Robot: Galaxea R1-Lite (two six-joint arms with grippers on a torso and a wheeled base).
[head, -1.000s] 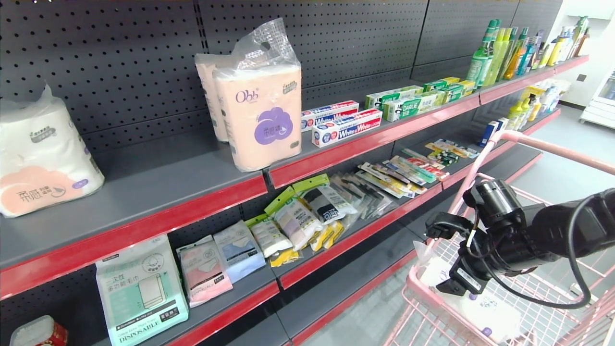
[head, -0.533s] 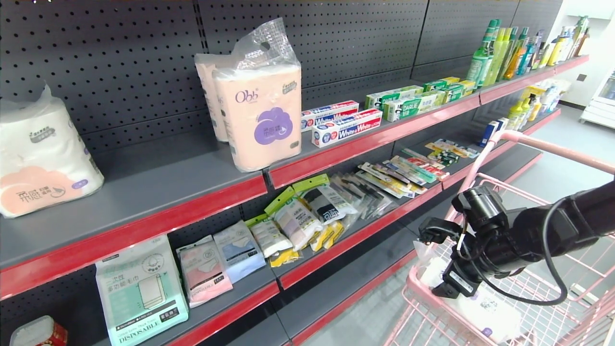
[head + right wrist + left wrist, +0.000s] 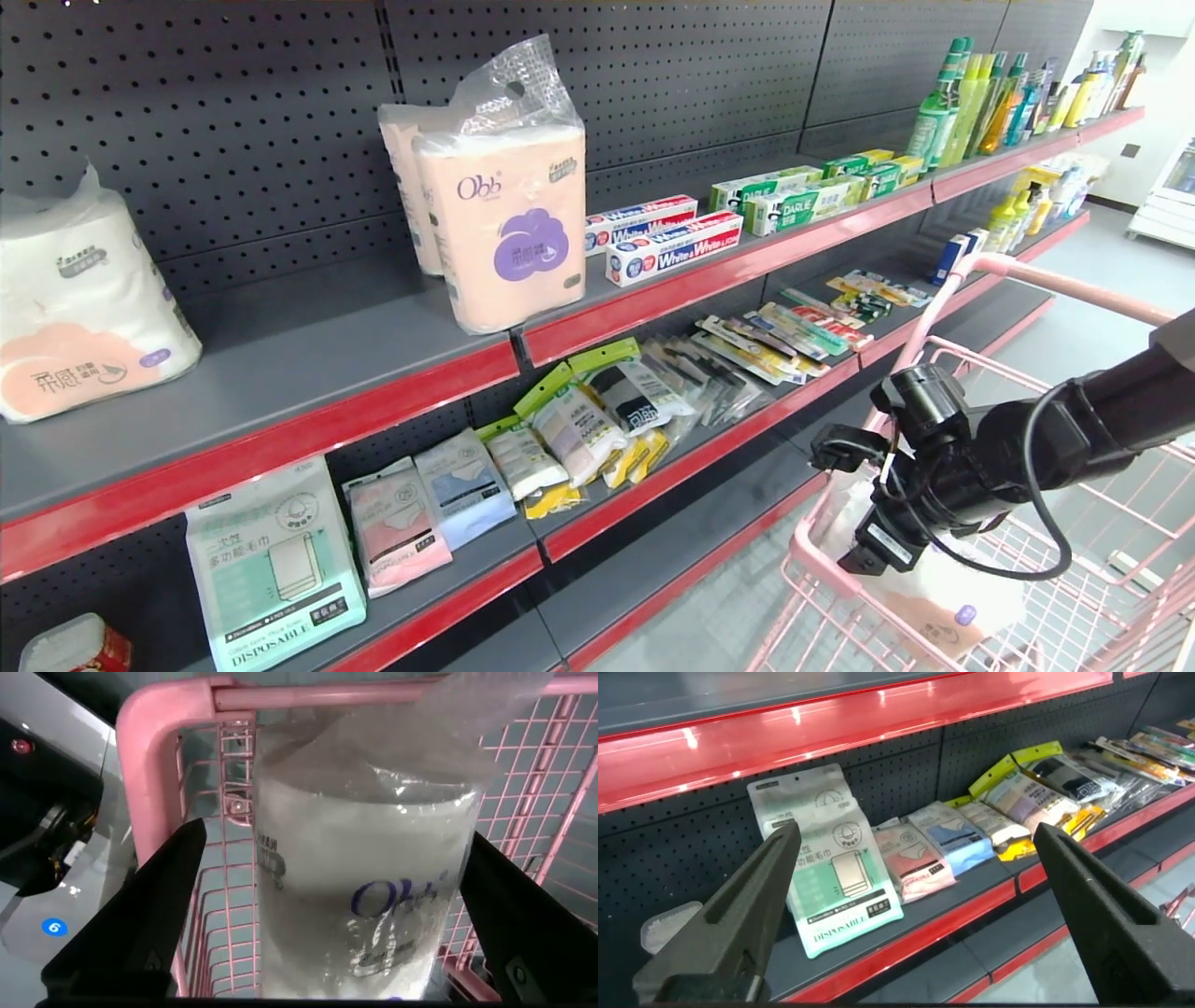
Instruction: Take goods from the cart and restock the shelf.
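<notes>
The pack of toilet rolls (image 3: 943, 597) (image 3: 374, 896) lay in the front corner of the pink cart (image 3: 1055, 285) (image 3: 168, 728), a soft white cylinder bundle wrapped in clear, crinkled plastic. The right gripper (image 3: 868, 551) (image 3: 332, 840) was down inside the cart with its dark fingers spread wide, one on each side of the pack. On one side a gap showed between finger and wrap, so it stood open around the pack rather than clamped on it. The cart's walls were thin pink wire mesh under a thick rounded tube rim.

The left gripper (image 3: 915, 831) hung with its fingers wide apart and nothing between them, facing the lower shelf. There a mint-green flat pouch (image 3: 831, 873) (image 3: 275, 569) stood beside smaller soft packets.

On the grey top shelf (image 3: 308, 345), edged with a red strip, a peach roll pack (image 3: 509, 224) stood upright. A white roll pack (image 3: 79, 299) sat well apart from it. Long toothpaste boxes (image 3: 672, 245) lay further along, then tall bottles (image 3: 971, 93). A dark pegboard (image 3: 233, 112) backed the shelves, over a pale grey floor (image 3: 1074, 327).
</notes>
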